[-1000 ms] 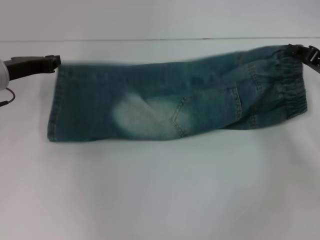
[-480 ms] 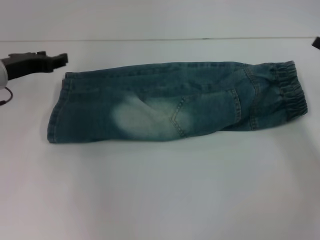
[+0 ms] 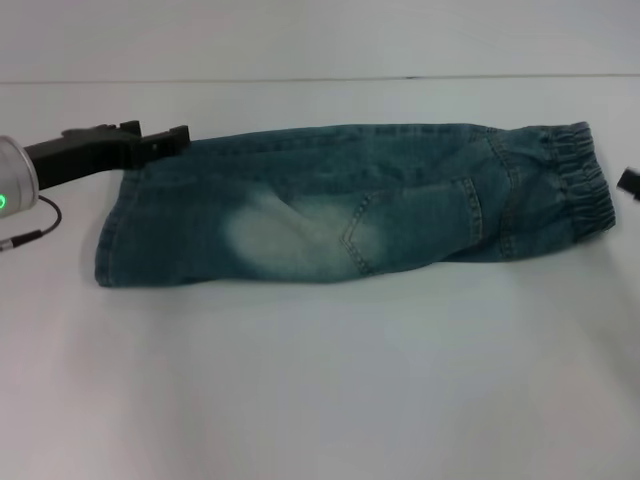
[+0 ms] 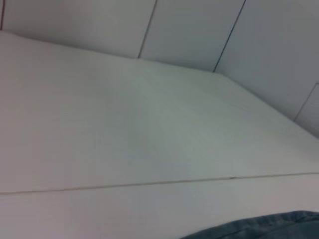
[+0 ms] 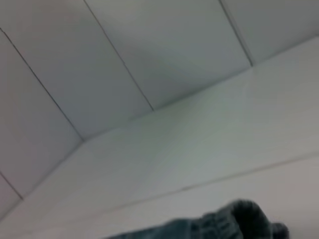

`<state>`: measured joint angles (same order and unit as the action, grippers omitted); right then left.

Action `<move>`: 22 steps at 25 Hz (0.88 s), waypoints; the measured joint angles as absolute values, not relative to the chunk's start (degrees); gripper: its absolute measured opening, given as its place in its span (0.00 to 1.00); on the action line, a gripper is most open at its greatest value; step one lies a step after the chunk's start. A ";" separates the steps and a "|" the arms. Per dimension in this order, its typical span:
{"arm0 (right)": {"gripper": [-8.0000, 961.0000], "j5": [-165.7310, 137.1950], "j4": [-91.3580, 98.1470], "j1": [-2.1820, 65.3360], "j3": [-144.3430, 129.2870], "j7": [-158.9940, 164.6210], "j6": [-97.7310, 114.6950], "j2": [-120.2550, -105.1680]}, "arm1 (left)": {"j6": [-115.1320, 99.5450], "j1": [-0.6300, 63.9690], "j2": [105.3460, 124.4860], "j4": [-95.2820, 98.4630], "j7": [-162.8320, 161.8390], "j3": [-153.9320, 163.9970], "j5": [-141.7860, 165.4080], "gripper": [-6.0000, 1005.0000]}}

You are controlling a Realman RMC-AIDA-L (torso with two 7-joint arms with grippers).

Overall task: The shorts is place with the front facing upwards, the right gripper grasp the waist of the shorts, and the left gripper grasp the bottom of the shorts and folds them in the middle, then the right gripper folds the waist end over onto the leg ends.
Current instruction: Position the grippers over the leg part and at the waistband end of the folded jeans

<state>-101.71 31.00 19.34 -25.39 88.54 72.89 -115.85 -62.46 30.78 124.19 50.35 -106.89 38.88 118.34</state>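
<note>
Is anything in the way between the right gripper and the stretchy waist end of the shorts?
No. Only bare white table shows between the right gripper and the waist of the shorts.

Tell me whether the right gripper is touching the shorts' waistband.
Apart. In the head view a strip of white table separates the right gripper from the waistband of the shorts.

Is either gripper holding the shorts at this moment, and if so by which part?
Nothing is visibly held. The denim shorts lie flat; the left gripper sits at their leg-end corner, the right gripper apart from the waistband.
</note>
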 joint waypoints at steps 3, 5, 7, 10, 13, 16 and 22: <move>0.96 -104.60 30.86 20.35 -25.40 88.64 71.30 -116.42 | -62.44 30.52 124.19 49.97 -106.37 39.35 117.39 0.81; 0.96 -105.66 31.08 21.24 -25.44 88.69 69.98 -116.95 | -62.46 30.56 124.19 49.74 -106.38 39.63 117.29 0.81; 0.95 -106.52 31.03 22.18 -25.55 88.86 68.50 -117.12 | -62.48 30.68 124.19 49.61 -106.41 39.84 117.26 0.81; 0.94 -107.41 30.61 23.65 -25.94 89.01 66.30 -117.14 | -62.50 30.82 124.18 49.21 -106.34 39.87 117.24 0.81; 0.93 -107.77 30.56 24.62 -26.13 89.53 64.77 -117.15 | -62.57 30.98 124.04 48.78 -106.34 40.20 117.22 0.81; 0.92 -107.78 30.54 25.04 -27.03 90.45 63.14 -117.04 | -62.55 30.97 124.03 48.78 -106.33 40.49 117.20 0.81; 0.90 -107.78 30.31 26.68 -30.36 91.49 61.67 -117.03 | -62.64 31.04 124.01 48.78 -106.29 40.59 117.15 0.81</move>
<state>-107.78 30.31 26.68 -30.36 91.49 61.67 -117.03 -62.64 31.04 124.01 48.78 -106.29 40.59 117.15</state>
